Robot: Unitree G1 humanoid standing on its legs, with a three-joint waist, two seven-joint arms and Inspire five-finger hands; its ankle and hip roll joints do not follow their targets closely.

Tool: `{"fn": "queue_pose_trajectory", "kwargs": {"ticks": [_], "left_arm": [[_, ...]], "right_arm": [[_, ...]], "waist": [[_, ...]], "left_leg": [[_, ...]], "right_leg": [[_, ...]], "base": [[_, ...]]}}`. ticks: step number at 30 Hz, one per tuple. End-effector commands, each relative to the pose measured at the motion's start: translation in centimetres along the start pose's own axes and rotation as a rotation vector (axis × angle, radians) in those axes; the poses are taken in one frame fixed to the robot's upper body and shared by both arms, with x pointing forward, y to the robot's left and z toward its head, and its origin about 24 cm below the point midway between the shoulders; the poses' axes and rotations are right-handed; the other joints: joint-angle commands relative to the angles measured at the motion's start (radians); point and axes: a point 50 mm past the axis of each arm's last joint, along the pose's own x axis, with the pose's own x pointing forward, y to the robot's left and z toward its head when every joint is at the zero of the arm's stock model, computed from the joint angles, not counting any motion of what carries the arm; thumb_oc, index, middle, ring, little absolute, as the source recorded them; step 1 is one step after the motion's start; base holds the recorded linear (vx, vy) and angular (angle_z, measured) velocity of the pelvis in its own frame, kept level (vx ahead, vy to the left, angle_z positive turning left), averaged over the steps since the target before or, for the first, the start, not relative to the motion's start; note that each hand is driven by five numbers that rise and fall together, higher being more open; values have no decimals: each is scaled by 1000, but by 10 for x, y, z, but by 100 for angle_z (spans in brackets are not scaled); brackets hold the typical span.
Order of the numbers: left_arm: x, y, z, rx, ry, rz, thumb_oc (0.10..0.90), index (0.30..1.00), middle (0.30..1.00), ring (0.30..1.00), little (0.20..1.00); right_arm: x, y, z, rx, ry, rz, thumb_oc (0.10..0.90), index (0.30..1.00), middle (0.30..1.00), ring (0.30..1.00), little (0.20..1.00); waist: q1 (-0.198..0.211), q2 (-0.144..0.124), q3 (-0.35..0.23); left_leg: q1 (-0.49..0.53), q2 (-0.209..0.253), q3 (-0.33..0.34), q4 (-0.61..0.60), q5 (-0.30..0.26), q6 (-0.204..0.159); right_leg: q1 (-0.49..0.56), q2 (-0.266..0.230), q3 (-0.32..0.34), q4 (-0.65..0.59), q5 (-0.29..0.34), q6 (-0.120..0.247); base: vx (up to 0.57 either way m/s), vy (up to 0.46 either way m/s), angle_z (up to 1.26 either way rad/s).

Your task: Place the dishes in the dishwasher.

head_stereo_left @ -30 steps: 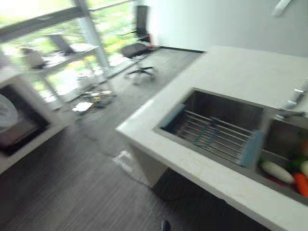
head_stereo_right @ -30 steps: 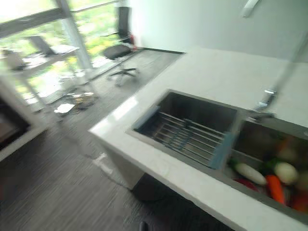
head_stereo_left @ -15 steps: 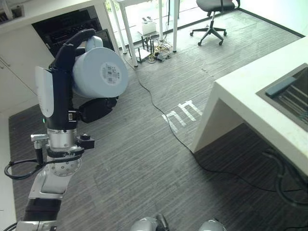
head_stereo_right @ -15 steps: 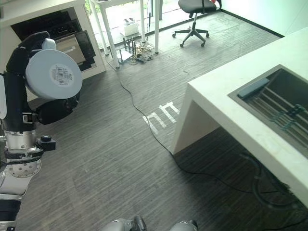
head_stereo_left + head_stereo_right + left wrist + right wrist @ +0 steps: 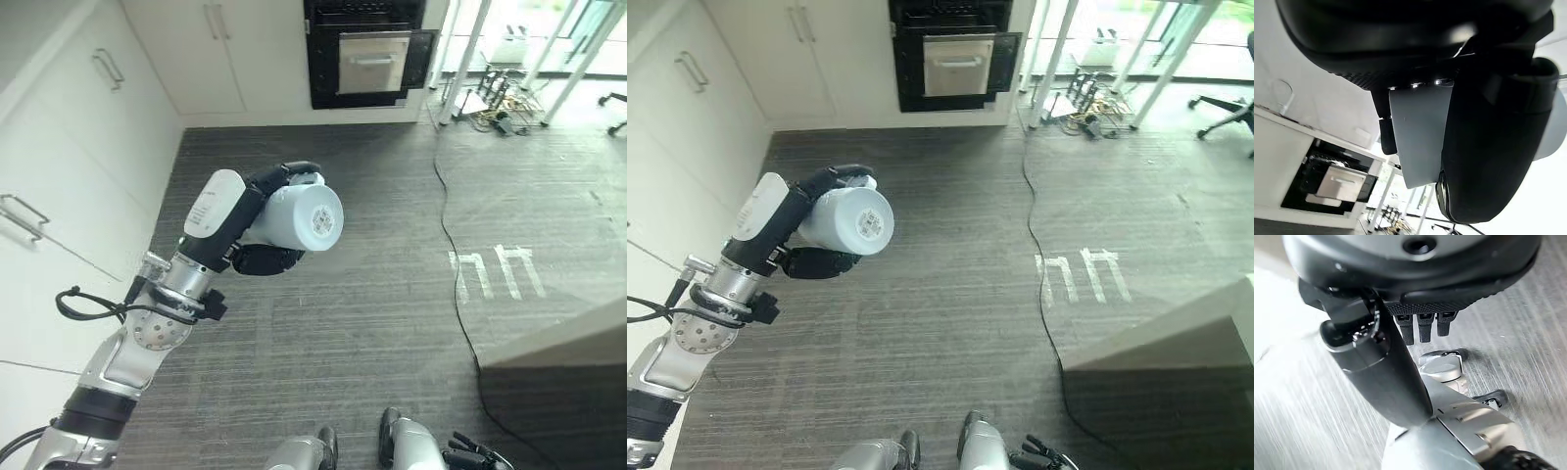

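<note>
I see my left hand (image 5: 266, 257) with fingers curled round a pale blue cup (image 5: 299, 217), its base facing outward past the fingertips. My right hand (image 5: 1381, 357) hangs with fingers straight, holding nothing.

Pale blue cup (image 5: 299, 217), dark striped floor (image 5: 372, 323), black oven (image 5: 364, 49), white cabinets (image 5: 186, 49).

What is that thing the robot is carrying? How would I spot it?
Look over the dark striped floor, in front of the white cabinets. The robot's left hand is curled round a pale blue-white cup held on its side. Its round bottom, with a small sticker, faces you; nothing else there is round and pale.
</note>
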Motion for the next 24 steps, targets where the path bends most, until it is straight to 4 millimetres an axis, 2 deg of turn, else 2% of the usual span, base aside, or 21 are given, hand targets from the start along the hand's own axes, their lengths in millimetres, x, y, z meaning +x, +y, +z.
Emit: {"fn": "queue_pose_trajectory", "kwargs": {"ticks": [1,3,6,8,9,12,18,20,24], "left_arm": [[18,51,23,37,-141,281,400,300,300,300,300],[14,57,21,55,-126,294,400,300,300,300,300],[7,65,18,108,-103,282,400,300,300,300,300],[4,70,19,112,-107,266,400,300,300,300,300],[4,73,21,82,-136,253,400,300,300,300,300],[6,74,22,-52,-145,240,400,300,300,300,300],[11,59,23,-103,-142,239,400,300,300,300,300],[15,52,22,-84,-131,238,400,300,300,300,300],[21,50,24,-61,-142,246,400,300,300,300,300]], "right_arm": [[2,17,3,-33,-30,84,800,900,900,900,900],[2,13,8,-42,-32,78,800,900,900,900,900],[2,7,11,-57,-23,67,800,900,900,900,900],[1,2,10,-48,-25,47,800,900,900,900,900],[-2,-8,10,-14,-53,4,800,900,900,900,900],[-4,-14,6,42,-49,-24,800,900,900,900,900],[-7,-15,-13,71,-6,-39,800,900,900,900,900],[-7,-13,-20,84,17,-42,800,900,900,900,900],[-8,-13,-25,86,30,-54,800,900,900,900,900]], "waist": [[-23,30,-97],[-11,36,-96],[7,44,-95],[10,48,-98],[-1,56,-104],[-23,65,-104],[-54,68,-111],[-66,66,-119],[-81,61,-128]], "left_leg": [[-78,123,30,-21,-39,-101],[-86,132,23,-21,-28,-113],[-81,122,-10,-21,-26,-119],[-72,128,2,-21,-22,-122],[-66,152,55,-21,-20,-132],[-43,178,102,-21,-24,-136],[-11,172,119,-21,-53,-124],[-5,156,115,-21,-64,-115],[0,150,118,-21,-75,-106]], "right_leg": [[104,-17,-43,-108,-74,101],[106,-15,-49,-108,-85,93],[110,-8,-44,-108,-96,84],[118,-11,-56,-108,-100,79],[129,-26,-89,-108,-103,79],[152,-43,-116,-108,-100,84],[176,-58,-111,-108,-100,92],[168,-57,-86,-108,-93,100],[162,-51,-61,-108,-94,103]], "base": [[-33,-158,33],[-37,-88,8],[-17,-68,0],[-24,-17,12],[-21,35,14],[15,74,44],[51,57,13],[67,31,-3],[19,3,-11]]}}
